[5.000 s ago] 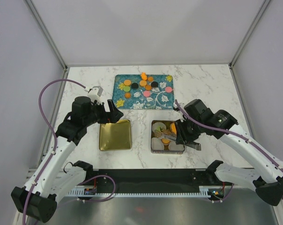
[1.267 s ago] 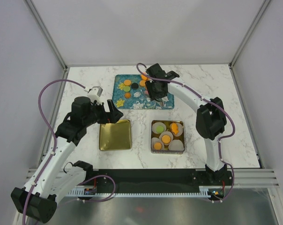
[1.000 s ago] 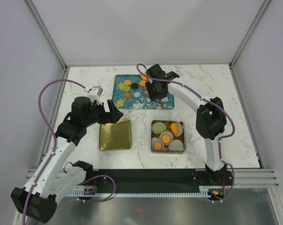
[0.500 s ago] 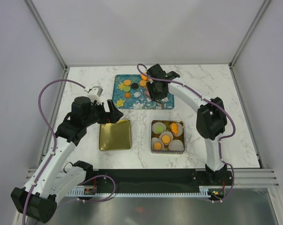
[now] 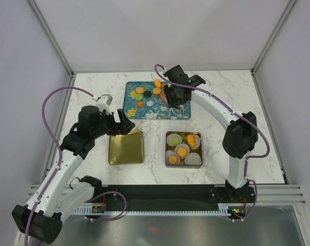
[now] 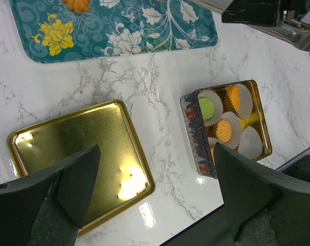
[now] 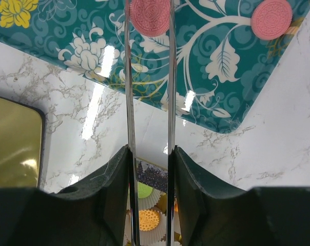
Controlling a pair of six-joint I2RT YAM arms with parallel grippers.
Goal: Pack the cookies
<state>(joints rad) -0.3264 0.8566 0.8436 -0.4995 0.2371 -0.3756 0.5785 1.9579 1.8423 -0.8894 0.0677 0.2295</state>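
- Cookies (image 5: 146,94) lie mostly on the far tray (image 5: 150,114); some sit in the near tin (image 6: 192,128).
- Your right gripper (image 7: 150,6) pinches a pink cookie (image 7: 150,16) by its edges; swing fast and it may slip out.
- Left gripper (image 6: 156,154) gapes wide, empty.
- Only the right wrist view shows that the right gripper is empty; overhead, the arm hides it.

tool (image 7: 149,5): empty; a pink cookie (image 7: 150,16) on the tray at 12 o'clock
second cookie (image 7: 271,19): pink, on the teal tray (image 7: 206,66), 2 o'clock
gold lid (image 7: 11,138): 8 o'clock
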